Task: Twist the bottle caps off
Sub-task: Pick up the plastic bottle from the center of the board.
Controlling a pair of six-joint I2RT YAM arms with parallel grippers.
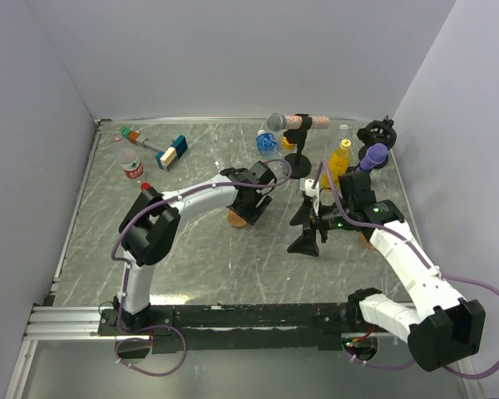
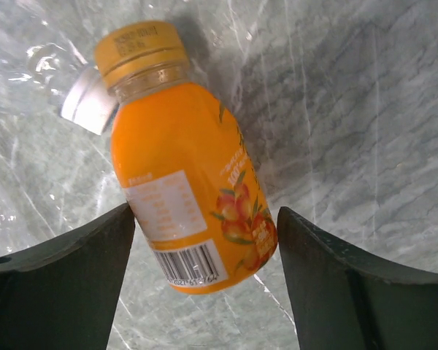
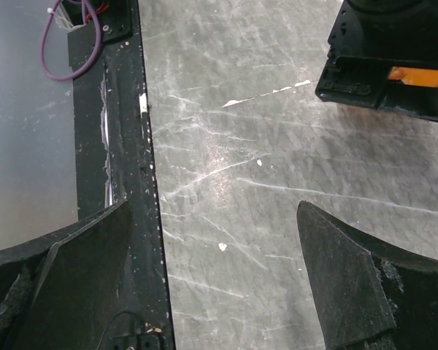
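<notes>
A squat orange bottle [image 2: 186, 182] with a fruit label lies tilted on the table, its orange cap [image 2: 140, 45] screwed on and pointing away. My left gripper [image 2: 204, 213] is open, its fingers either side of the bottle's base: the left one right against it, the right one a sliver off. From above, this gripper [image 1: 248, 206] hangs over the bottle [image 1: 236, 219] mid-table. My right gripper [image 3: 212, 205] is open over bare table, also seen mid-right [image 1: 304, 226]. A yellow bottle [image 1: 339, 158], a blue-labelled bottle [image 1: 266, 141] and a red-labelled bottle [image 1: 131, 167] stand farther back.
A grey microphone [image 1: 276, 122] on a stand and a purple microphone [image 1: 375, 155] stand at the back right. A blue-and-tan block on a stick [image 1: 171, 153] lies back left. The black front rail [image 3: 124, 146] runs beside my right gripper.
</notes>
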